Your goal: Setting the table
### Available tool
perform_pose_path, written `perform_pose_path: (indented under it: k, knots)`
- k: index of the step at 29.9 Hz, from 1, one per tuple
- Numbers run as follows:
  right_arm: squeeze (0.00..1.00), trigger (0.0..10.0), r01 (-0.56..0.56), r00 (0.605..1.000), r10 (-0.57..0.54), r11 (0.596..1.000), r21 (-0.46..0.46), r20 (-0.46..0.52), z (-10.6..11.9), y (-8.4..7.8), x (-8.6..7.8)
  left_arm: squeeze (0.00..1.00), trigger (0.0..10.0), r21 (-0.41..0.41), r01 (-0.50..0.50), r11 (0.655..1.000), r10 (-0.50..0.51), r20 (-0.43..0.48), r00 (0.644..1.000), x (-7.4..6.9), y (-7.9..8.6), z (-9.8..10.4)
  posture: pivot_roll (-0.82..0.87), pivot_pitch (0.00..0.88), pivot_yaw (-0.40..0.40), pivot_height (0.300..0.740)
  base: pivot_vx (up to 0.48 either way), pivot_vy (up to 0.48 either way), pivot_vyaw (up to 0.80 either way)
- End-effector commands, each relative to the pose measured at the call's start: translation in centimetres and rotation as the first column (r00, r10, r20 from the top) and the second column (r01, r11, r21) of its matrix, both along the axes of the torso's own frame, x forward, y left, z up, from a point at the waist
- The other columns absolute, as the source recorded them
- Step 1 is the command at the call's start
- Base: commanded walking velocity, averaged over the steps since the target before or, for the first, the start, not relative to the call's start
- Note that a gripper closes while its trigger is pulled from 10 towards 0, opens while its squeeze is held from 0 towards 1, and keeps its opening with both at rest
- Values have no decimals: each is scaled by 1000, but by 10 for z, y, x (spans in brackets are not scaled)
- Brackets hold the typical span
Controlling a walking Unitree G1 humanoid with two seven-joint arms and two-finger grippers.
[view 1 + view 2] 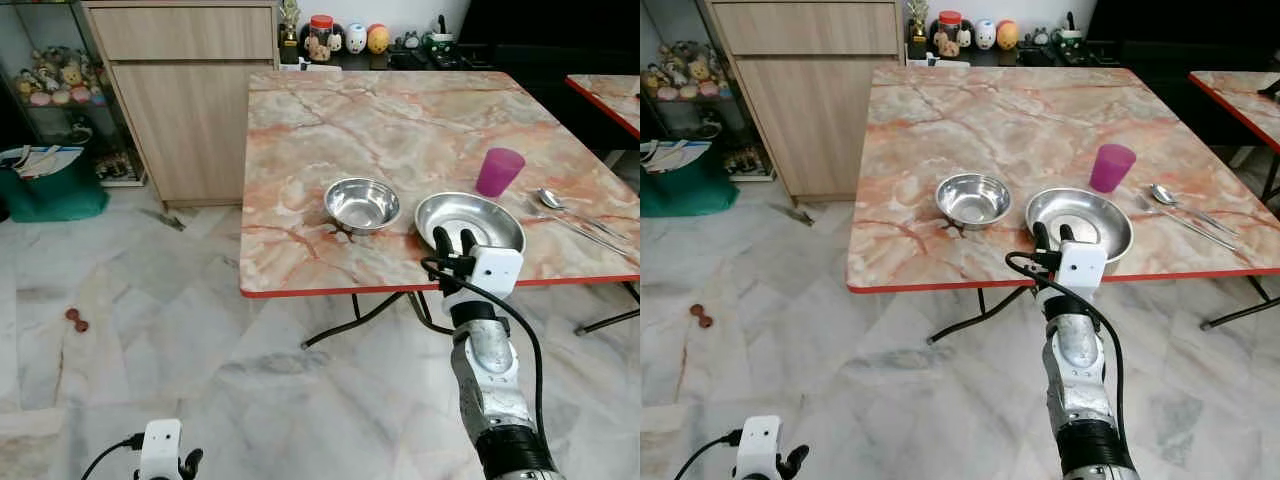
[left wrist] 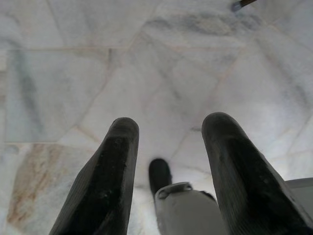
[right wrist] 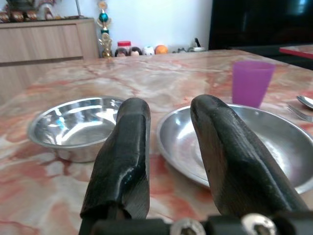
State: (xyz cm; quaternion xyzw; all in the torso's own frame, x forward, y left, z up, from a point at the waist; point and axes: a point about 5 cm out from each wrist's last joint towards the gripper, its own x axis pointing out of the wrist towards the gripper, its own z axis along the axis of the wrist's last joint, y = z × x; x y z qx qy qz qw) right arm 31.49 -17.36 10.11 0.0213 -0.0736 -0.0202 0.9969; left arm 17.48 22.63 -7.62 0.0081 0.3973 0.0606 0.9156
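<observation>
On the marble-patterned table (image 1: 400, 120) stand a small steel bowl (image 1: 362, 204), a wider steel plate (image 1: 470, 220), a purple cup (image 1: 499, 171) and, to the right, a spoon (image 1: 553, 199) and a fork (image 1: 585, 232). My right gripper (image 1: 453, 240) is raised at the table's front edge, just before the plate's near rim, open with nothing between its fingers (image 3: 124, 156). In the right wrist view the plate (image 3: 274, 142) lies right ahead and the bowl (image 3: 73, 125) beside it. My left gripper (image 2: 168, 166) hangs low over the floor, open and empty.
A wooden cabinet (image 1: 190, 90) stands left of the table, with a green bin (image 1: 55, 185) and a shelf of toys further left. Jars and figurines line the far wall. A second red-edged table (image 1: 610, 95) is at the right. Marble floor tiles lie below.
</observation>
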Motion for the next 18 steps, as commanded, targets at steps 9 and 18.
perform_pose_path:
  k: [9,18]
  knots:
    - [0,10000,1,1000,0,1000,16,-7,7,2,9,0,10000,-6,2,1000,-2,3,1000,-5,-3,-2,-44,0,-76,740,0,-451,0]
    - [0,10000,12,1000,-12,999,29,-15,7,0,11,0,10000,-10,-10,1000,10,7,1000,-5,0,-2,-44,0,-78,740,0,-58,0]
